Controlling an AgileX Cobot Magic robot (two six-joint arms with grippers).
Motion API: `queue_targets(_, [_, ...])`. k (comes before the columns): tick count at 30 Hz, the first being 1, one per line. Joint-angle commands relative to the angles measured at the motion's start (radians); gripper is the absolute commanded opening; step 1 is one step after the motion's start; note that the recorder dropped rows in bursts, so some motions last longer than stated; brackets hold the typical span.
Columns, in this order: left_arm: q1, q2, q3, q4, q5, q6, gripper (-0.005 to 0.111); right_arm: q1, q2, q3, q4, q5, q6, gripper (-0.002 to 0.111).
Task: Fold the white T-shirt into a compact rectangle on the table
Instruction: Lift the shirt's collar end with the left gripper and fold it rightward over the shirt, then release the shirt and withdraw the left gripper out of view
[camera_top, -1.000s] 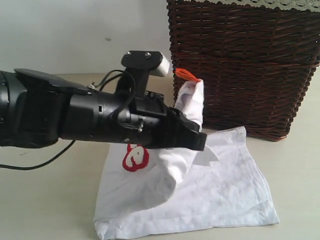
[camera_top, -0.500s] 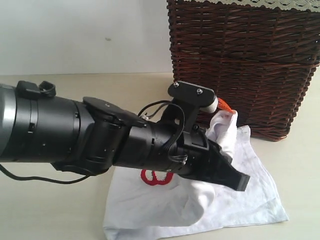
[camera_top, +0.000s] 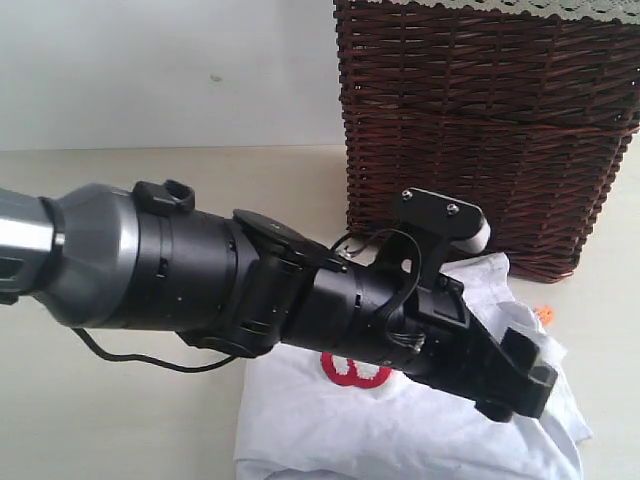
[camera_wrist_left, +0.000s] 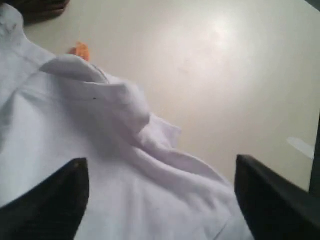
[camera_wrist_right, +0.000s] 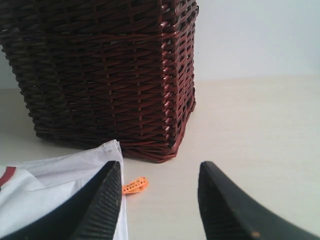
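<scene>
Step in hand, by judgement: between folds, nothing gripped.
- White T-shirt (camera_top: 330, 430): spread mostly flat on table (camera_top: 120, 420), some creases, just in front of wicker basket (camera_top: 480, 120). Not yet a rectangle.
- Orange tag (camera_top: 544, 315): on table near basket's front base.
- Left gripper (camera_top: 518, 380): over shirt, in front of basket, jaws apart, empty.
- Right gripper (camera_wrist_right: 160, 172): well above table, in front of basket, beside shirt edge, jaws apart, empty.

Next move calls for: pinch on loose edge, carry across, lay flat.

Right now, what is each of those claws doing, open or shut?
Left gripper: open, over the shirt, holding nothing.
Right gripper: open, empty.
</scene>
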Motion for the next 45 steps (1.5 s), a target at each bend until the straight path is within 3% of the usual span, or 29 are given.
queue_targets(1, [-0.015, -0.021, -0.042, -0.007, 0.014, 0.068, 0.081, -0.006, -0.006, 0.005, -0.003, -0.013, 0.001, 0.047])
queue_targets(6, [-0.008, -0.135, -0.027, 0.048, -0.096, 0.099, 0.08, -0.006, -0.006, 0.005, -0.003, -0.013, 0.001, 0.047])
queue_targets(12, [0.029, -0.235, 0.098, 0.078, -0.047, 0.09, 0.069, -0.006, -0.006, 0.005, -0.003, -0.013, 0.001, 0.047])
queue_targets(17, [0.072, -0.29, 0.21, 0.078, -0.028, 0.054, 0.041, -0.006, -0.006, 0.005, -0.003, -0.013, 0.001, 0.047])
queue_targets(21, [0.152, -0.372, 0.226, 0.074, -0.033, 0.005, 0.0, -0.006, -0.006, 0.005, -0.003, -0.013, 0.001, 0.047])
queue_targets(29, [0.345, -0.615, 0.255, 0.059, -0.087, 0.005, 0.0, -0.006, -0.006, 0.005, -0.003, -0.013, 0.001, 0.047])
queue_targets(32, [0.399, -0.715, 0.281, 0.04, -0.218, 0.005, 0.0, -0.006, -0.006, 0.005, -0.003, -0.013, 0.001, 0.047])
queue_targets(33, [0.425, -0.787, 0.291, 0.022, -0.37, 0.005, 0.0, -0.006, -0.006, 0.005, -0.003, -0.013, 0.001, 0.047])
queue_targets(36, [0.511, -0.936, 0.303, 0.024, -0.461, 0.013, 0.0, -0.006, -0.006, 0.005, -0.003, -0.013, 0.001, 0.047])
queue_targets(39, [0.647, -1.202, 0.417, 0.024, -0.468, 0.089, 0.0, -0.006, -0.006, 0.005, -0.003, -0.013, 0.001, 0.047])
queue_targets(41, [0.7, -1.379, 0.528, 0.024, -0.465, 0.092, 0.0, -0.006, -0.006, 0.005, -0.003, -0.013, 0.001, 0.047])
queue_targets(45, [0.733, -1.659, 0.771, 0.024, -0.426, 0.094, 0.0, -0.006, -0.006, 0.005, -0.003, -0.013, 0.001, 0.047])
